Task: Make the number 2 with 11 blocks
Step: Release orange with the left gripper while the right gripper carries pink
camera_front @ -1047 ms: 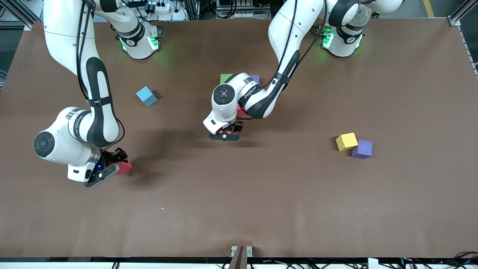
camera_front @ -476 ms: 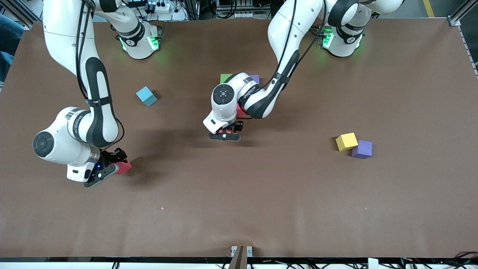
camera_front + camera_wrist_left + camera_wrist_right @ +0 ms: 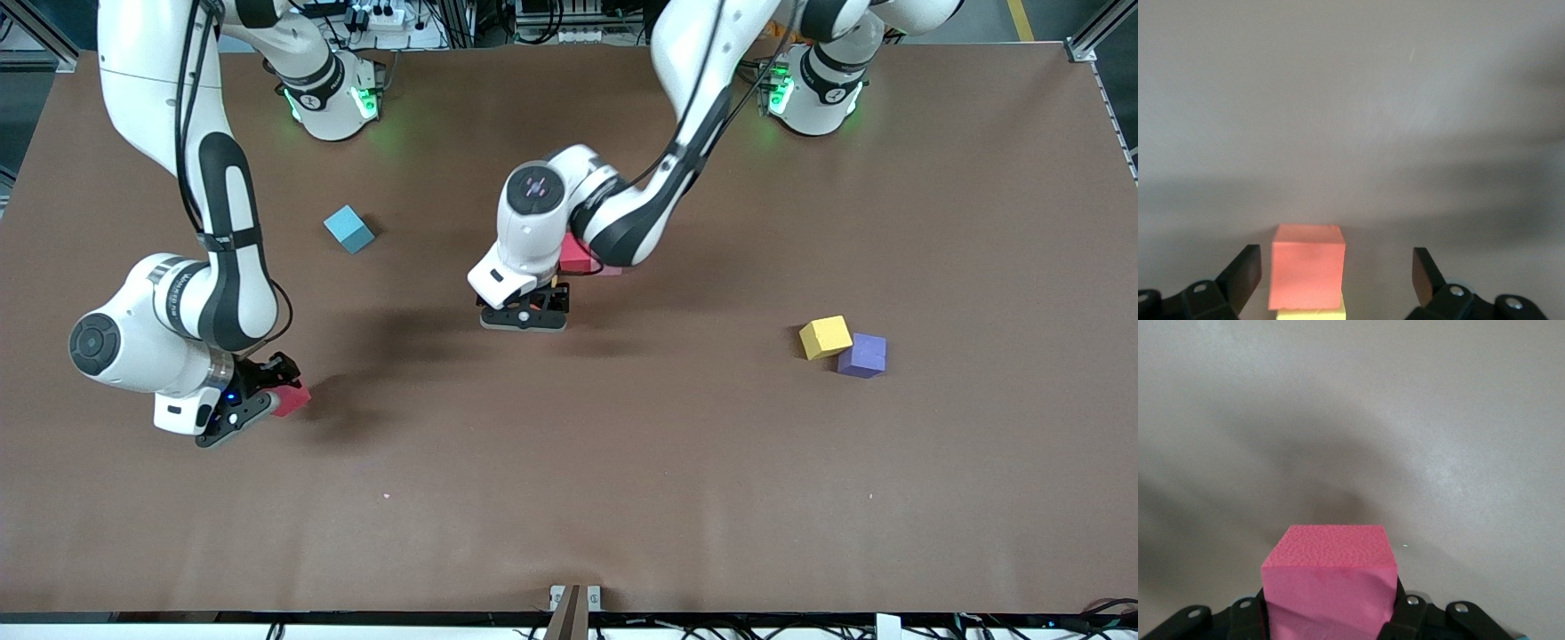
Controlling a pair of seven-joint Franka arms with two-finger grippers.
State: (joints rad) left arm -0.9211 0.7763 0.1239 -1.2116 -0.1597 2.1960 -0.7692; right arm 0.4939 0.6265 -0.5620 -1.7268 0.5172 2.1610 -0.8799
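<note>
1. The left gripper (image 3: 524, 318) hangs over the middle of the table (image 3: 622, 462), jaws spread wide and holding nothing; in its wrist view an orange block (image 3: 1307, 267) sits below, clear of both fingers, touching a yellow block (image 3: 1311, 315).
2. The right gripper (image 3: 233, 416), toward the right arm's end of the table, is clamped on a pink block (image 3: 1329, 583).
3. A red block (image 3: 576, 253) peeks out beside the left arm's wrist.
4. Another yellow block (image 3: 825, 337) touches a purple block (image 3: 862, 356) toward the left arm's end.
5. A light-blue cube (image 3: 348, 228) lies apart, near the right arm.
</note>
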